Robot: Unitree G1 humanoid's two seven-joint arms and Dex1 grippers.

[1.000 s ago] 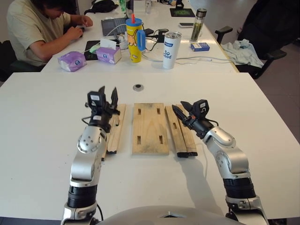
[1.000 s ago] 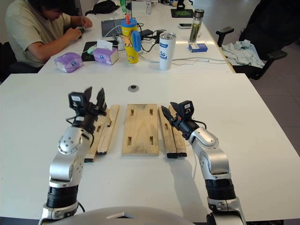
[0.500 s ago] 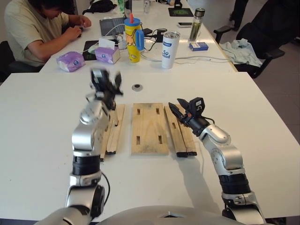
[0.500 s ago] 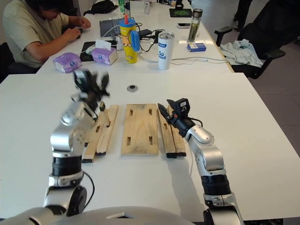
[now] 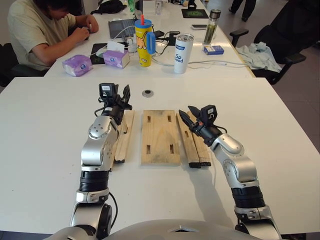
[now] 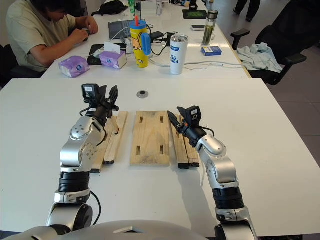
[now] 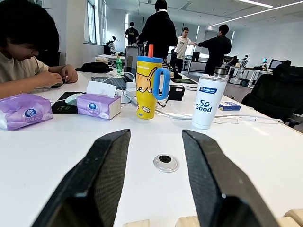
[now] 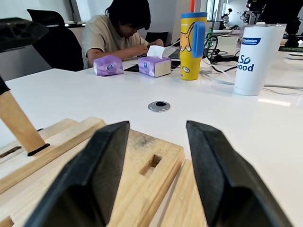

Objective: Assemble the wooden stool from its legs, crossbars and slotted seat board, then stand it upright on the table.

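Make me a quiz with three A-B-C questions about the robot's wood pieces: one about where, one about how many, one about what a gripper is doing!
1. Where does the flat slotted wooden seat board lie?
A. Between two groups of pale wooden sticks
B. Stacked on the sticks
C. Standing upright

2. How many slots does it show?
A. Two
B. Four
C. Six

3. The left gripper is:
A. shut on a stick
B. open and empty
C. shut on the board

Answers: 1 A, sticks lie on both sides of it; 2 B, two pairs of slots; 3 B, its fingers stand apart with nothing between.
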